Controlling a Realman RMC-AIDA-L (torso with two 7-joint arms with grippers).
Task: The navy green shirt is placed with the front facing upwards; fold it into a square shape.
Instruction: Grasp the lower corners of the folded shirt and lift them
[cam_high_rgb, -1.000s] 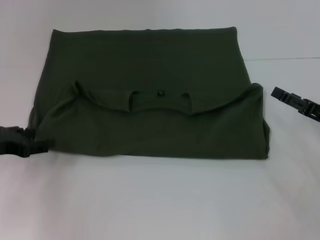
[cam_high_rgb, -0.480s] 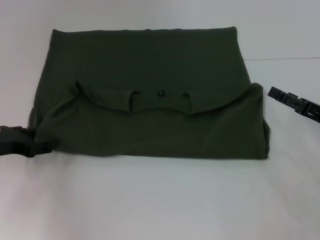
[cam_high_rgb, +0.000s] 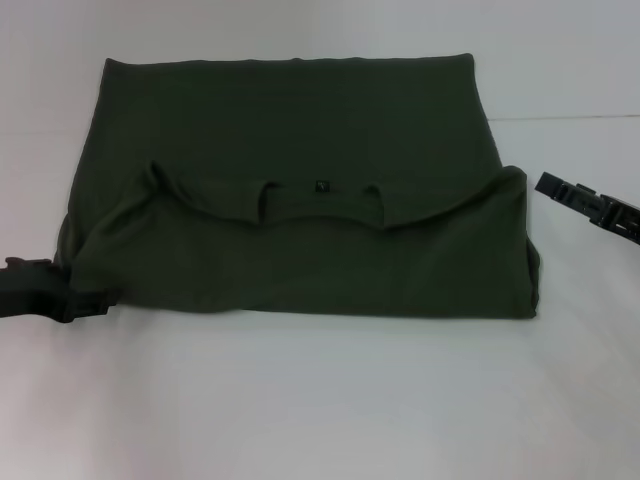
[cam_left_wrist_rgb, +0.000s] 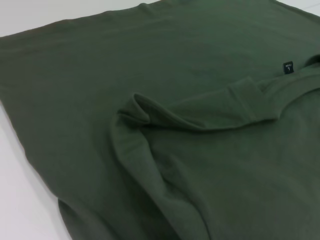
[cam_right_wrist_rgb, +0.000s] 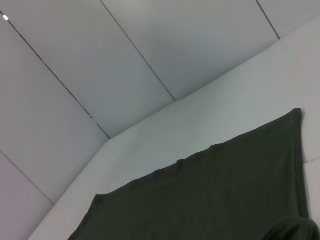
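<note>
The navy green shirt (cam_high_rgb: 300, 120) lies flat on the white table, plain green side up. Its collar end is folded over toward me as a near layer (cam_high_rgb: 300, 265), with the round collar (cam_high_rgb: 320, 208) and a small dark label (cam_high_rgb: 321, 186) at the fold's edge. My left gripper (cam_high_rgb: 95, 303) is at the shirt's near-left corner, touching the cloth's edge. My right gripper (cam_high_rgb: 548, 185) hangs just off the right side of the shirt, apart from it. In the left wrist view the shirt (cam_left_wrist_rgb: 100, 75) fills the picture, with a raised wrinkle (cam_left_wrist_rgb: 150, 112) and the label (cam_left_wrist_rgb: 288, 68).
White table (cam_high_rgb: 320, 400) stretches wide in front of the shirt and to both sides. The right wrist view shows the shirt's far edge (cam_right_wrist_rgb: 225, 195), the table (cam_right_wrist_rgb: 225, 115) and a panelled wall (cam_right_wrist_rgb: 125, 60) behind.
My left gripper has slid a little nearer and to the right along the shirt's near-left corner. The right gripper crept slightly toward the shirt. The shirt has not changed shape.
</note>
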